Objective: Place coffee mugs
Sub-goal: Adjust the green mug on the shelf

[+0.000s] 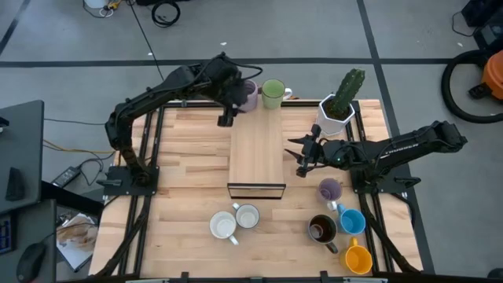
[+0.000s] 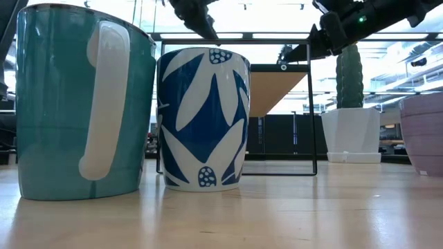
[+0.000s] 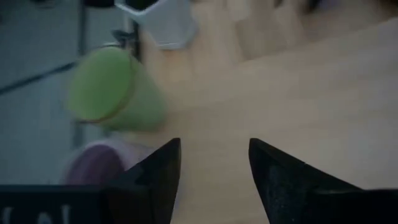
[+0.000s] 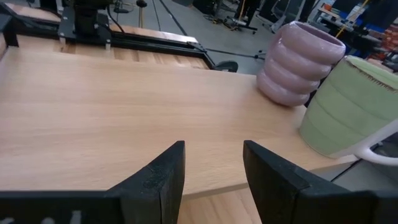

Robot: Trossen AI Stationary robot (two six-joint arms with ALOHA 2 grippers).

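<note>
Fingers of the left tool [image 1: 228, 116] stand apart with nothing between them, hanging at the far end of the counter [image 1: 189, 169] just left of a lilac mug [image 1: 249, 95]. That mug stands upright at the far edge, with a green mug [image 1: 273, 93] just beside it on the right, its handle pointing right. From the left wrist, the green mug [image 3: 112, 87] and lilac mug [image 3: 93, 165] both lie off to one side of the open fingers [image 3: 155, 180], not between them, so this tool looks clear of both.

Right tool [image 1: 302, 153] hovers over the right edge of the raised wooden shelf [image 1: 256, 153], open and empty too. Its wrist looks across the shelf top toward the lilac mug [image 4: 298, 62] and green mug [image 4: 348, 109] at the far end.

Six mugs wait at the near side. Second lilac mug [image 1: 329, 189] sits just near of the right tool, with the brown mug [image 1: 321, 229], blue mug [image 1: 351, 221] and orange mug [image 1: 357, 258] nearer still. Two white mugs [image 1: 234, 222] stand touching, near and centre, below the shelf's near end. A cactus pot [image 1: 338, 110] stands far right.

My guess is the right arm goes next: the second lilac mug lies closest to it, just toward the near side, upright, so the tool would have to swing back and come down over the rim. The left arm is well away from all six.
</note>
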